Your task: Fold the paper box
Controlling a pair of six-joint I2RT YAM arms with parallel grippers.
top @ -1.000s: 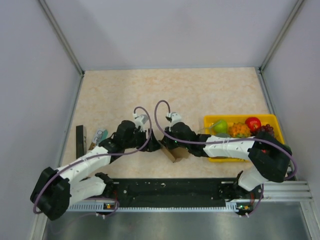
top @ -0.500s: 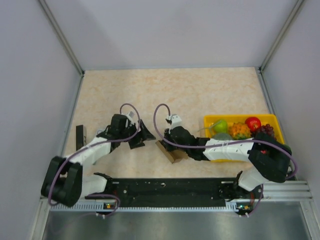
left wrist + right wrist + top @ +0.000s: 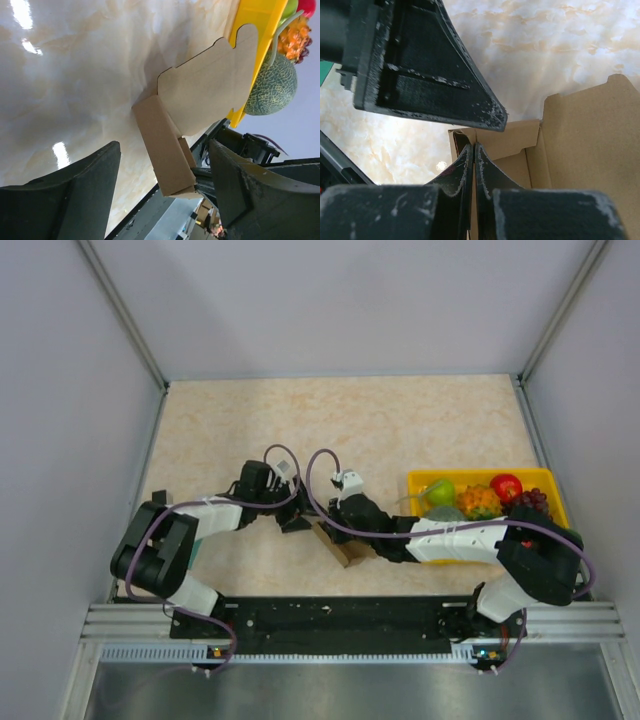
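The paper box (image 3: 341,546) is plain brown cardboard, only partly folded. It lies on the worktop (image 3: 400,420) about mid-width, toward the near edge. One long, narrow side wall stands up from it. A broad flap with a rounded tab end spreads open toward the right. The inside is bare cardboard.

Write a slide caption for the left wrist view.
Left end effector, open, faces the half-folded paper box, one flap raised, yellow fruit tray behind.
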